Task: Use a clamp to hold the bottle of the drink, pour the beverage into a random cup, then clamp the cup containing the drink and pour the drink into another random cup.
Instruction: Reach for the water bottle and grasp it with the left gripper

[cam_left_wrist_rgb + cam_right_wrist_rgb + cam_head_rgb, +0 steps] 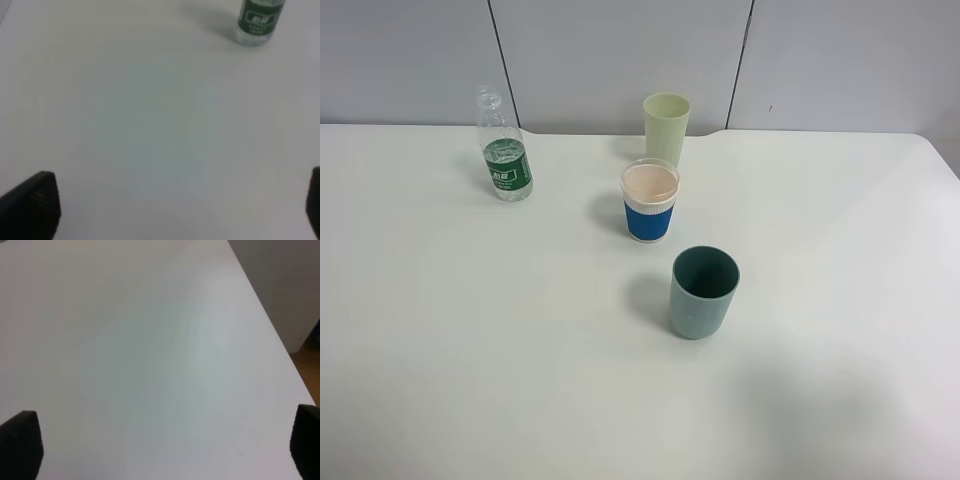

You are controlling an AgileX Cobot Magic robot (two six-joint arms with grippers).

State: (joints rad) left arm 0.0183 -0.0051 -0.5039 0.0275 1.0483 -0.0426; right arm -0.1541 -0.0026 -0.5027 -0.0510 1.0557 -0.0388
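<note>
A clear plastic bottle (503, 150) with a green label stands uncapped at the back left of the white table (470, 330). Its lower part also shows in the left wrist view (259, 20). A pale green cup (666, 124) stands at the back centre. In front of it is a white cup with a blue sleeve (650, 200). A dark teal cup (704, 291) stands nearer the front. Neither arm shows in the exterior high view. My left gripper (175, 202) is open and empty, well short of the bottle. My right gripper (162, 445) is open and empty over bare table.
Grey wall panels (620, 50) stand behind the table. The table's right edge (270, 320) shows in the right wrist view, with floor beyond it.
</note>
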